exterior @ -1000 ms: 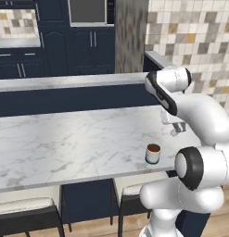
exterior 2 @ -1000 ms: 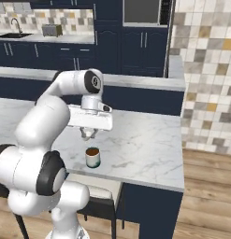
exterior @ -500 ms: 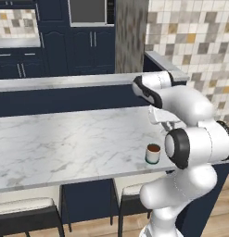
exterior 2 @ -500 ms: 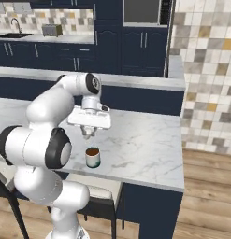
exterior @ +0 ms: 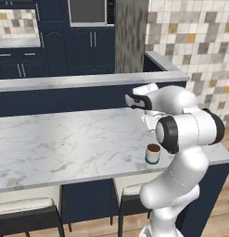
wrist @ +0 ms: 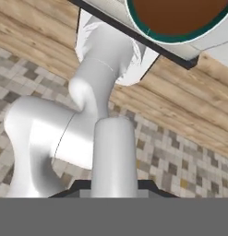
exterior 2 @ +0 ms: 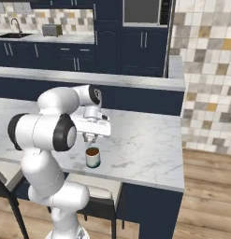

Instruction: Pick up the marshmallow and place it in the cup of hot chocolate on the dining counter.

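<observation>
The cup of hot chocolate [exterior 2: 92, 158] stands on the dining counter [exterior 2: 140, 144], close to its near edge, upright, with dark brown liquid showing inside its rim. From the right side I see the gripper [exterior 2: 90, 138] hanging just above the cup, a little toward the back of it, the fingers pointing down and not touching the rim. From the left side the cup [exterior: 153, 153] sits in front of the arm's big dark-jointed elbow, and the hand is largely hidden behind that elbow, so the fingertips cannot be made out there. Looking along the hand, the cup's mouth [wrist: 180, 18] fills the top edge, brown liquid ringed by a greenish band, with the counter's edge and the wooden floor beyond it. The jaws are drawn nearly together. The marshmallow sits pinched between them; it shows large and white in the hand view.
</observation>
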